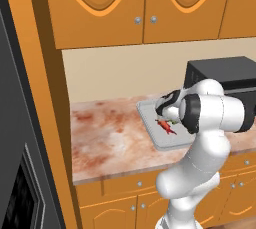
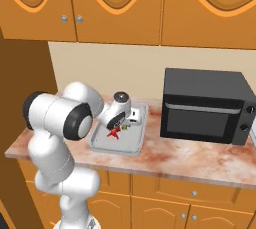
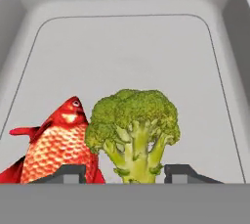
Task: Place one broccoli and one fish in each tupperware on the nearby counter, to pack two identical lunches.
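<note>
The gripper (image 3: 126, 173) is hovering low over the grey tupperware (image 3: 122, 3), and in the hand view its two dark fingertips (image 3: 66, 174) are standing apart on either side of the broccoli's stem, not touching it; nothing is being held. This close view is giving what the base views cannot: the broccoli (image 3: 133, 132) is lying on its side on the tupperware's floor with its pale green stalk branching into a bumpy, darker green crown, and the fish (image 3: 61, 145) is lying just beside it, touching its crown, red with a fine scale pattern, a small round eye and a thin fin sticking out sideways.

The base views are showing the surroundings instead. In the left base view the tupperware (image 1: 165, 143) is resting on the counter (image 1: 110, 138), with the fish (image 1: 167, 127) showing as a small red shape under the gripper (image 1: 162, 113). In the right base view the tupperware (image 2: 115, 145) is sitting near a black microwave (image 2: 205, 105), beneath orange wall cupboards (image 2: 130, 3).
</note>
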Robot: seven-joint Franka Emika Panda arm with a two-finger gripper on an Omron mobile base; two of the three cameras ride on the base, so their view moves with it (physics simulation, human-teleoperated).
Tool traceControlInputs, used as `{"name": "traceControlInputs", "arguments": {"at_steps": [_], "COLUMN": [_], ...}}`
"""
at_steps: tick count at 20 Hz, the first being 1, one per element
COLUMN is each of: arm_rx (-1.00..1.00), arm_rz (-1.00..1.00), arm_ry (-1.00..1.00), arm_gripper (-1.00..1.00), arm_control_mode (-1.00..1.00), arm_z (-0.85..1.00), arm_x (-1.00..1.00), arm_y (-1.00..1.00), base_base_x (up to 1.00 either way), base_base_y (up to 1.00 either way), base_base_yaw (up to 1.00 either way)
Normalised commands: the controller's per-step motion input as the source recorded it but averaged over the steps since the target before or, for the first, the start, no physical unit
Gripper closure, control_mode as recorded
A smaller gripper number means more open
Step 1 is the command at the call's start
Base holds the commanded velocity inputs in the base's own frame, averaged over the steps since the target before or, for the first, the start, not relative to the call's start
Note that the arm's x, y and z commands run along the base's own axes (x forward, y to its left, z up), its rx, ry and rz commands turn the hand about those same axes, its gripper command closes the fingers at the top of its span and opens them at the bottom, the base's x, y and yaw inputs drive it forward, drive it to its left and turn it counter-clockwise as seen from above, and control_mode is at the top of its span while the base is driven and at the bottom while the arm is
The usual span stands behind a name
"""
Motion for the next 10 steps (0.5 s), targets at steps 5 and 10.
{"name": "traceControlInputs", "arguments": {"at_steps": [5,10], "arm_rx": [0.00,0.00], "arm_rz": [0.00,0.00], "arm_ry": [0.07,0.02], "arm_gripper": [-1.00,-1.00], "arm_control_mode": [-1.00,-1.00], "arm_z": [0.08,0.66], "arm_x": [0.29,-0.78], "arm_y": [0.00,0.00], "base_base_x": [0.00,0.00], "base_base_y": [0.00,0.00], "base_base_yaw": [0.00,0.00]}}
